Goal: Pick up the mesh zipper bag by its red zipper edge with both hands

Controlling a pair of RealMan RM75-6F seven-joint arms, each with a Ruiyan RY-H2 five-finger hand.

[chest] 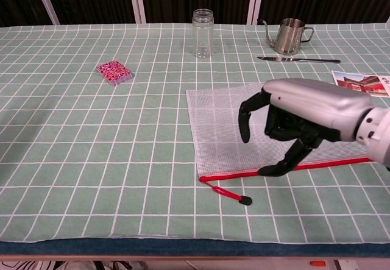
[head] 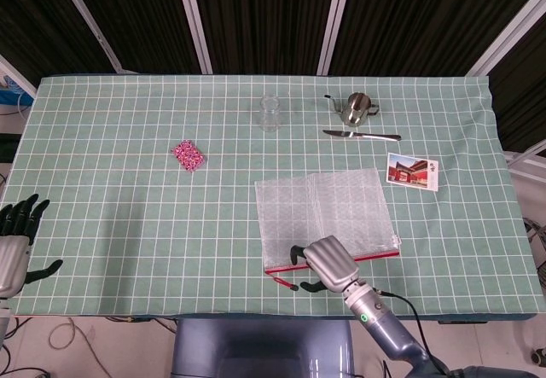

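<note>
Head view: bag (head: pixel 326 212) is lying flat on the table (head: pixel 119 216), right of centre and toward the near edge, its red zipper edge (head: pixel 333 261) facing the near edge and the pull cord (head: pixel 284 282) trailing off its left end. Right hand (head: pixel 328 264) is hovering over the left part of the zipper edge, fingers spread and curved downward, nothing in it; whether the fingertips are touching the bag cannot be told here. Left hand (head: pixel 15 241) is sitting at the near left corner of the table, well apart from the bag, fingers apart and empty.

Chest view: right hand (chest: pixel 298 120) is showing above the bag (chest: pixel 225 124), fingers arched and apart, thumb reaching down close to the zipper edge (chest: pixel 228 174). No pinch is forming yet; the bag is lying flat, no corner lifting. Left hand is not showing in this view.

Progress, as a judgement: only the approach of one hand is underway. Left to do: right hand closing on the red edge, left hand crossing to the bag and taking the edge too, then both lifting together. Task is sitting at an early stage.
</note>
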